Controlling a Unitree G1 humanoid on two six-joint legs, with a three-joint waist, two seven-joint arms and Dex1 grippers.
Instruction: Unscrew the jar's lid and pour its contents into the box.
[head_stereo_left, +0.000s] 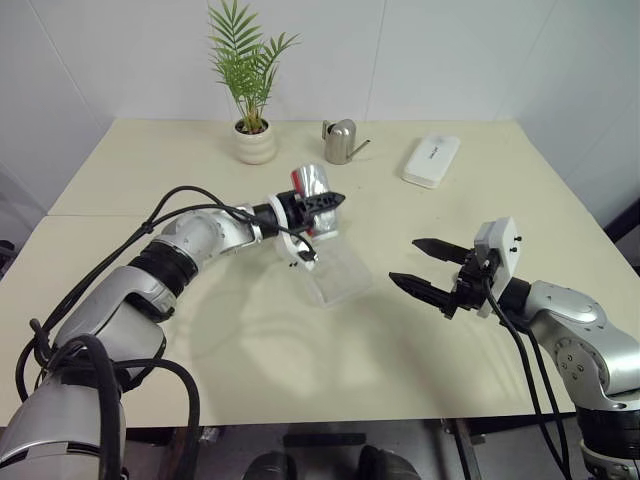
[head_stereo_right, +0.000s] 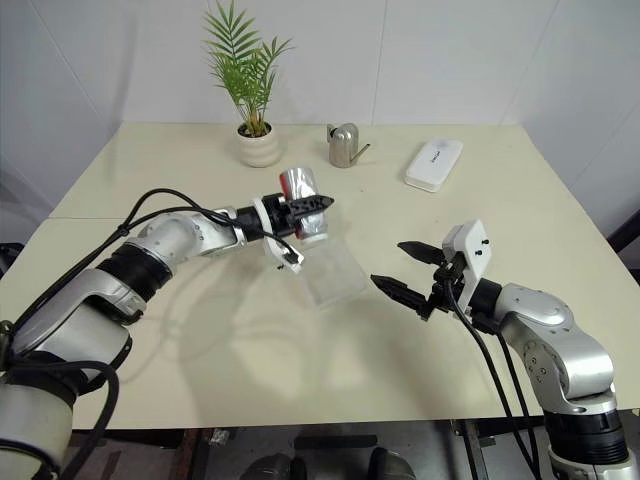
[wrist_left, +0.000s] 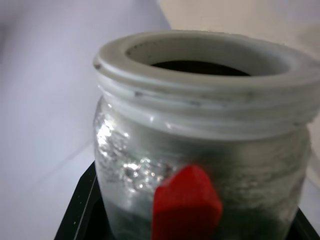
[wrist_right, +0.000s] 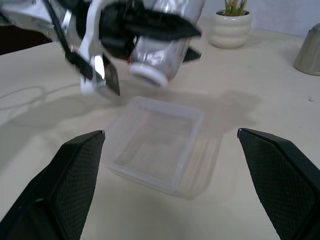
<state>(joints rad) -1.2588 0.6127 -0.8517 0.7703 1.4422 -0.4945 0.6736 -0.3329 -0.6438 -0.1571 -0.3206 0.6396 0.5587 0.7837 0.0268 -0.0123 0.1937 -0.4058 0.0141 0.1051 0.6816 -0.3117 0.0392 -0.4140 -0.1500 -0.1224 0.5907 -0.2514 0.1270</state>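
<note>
**Open jar tipped over the box**

Nearest us, the right gripper (head_stereo_left: 428, 268) hangs above the table (head_stereo_left: 300, 380) with its two black fingers spread wide and nothing between them, pointing toward the box (wrist_right: 155, 145). The box sits on the table, and we cannot make out anything inside it. Just above the box's far side, the left gripper (head_stereo_left: 322, 205) is clamped tight on the jar (head_stereo_right: 300, 196), which is tilted, its uncapped white threaded mouth (wrist_left: 210, 65) angled down. Farther back stand a white case (head_stereo_left: 431, 160), a metal watering can (head_stereo_left: 341, 141) and a potted plant (head_stereo_left: 250, 90).
</note>
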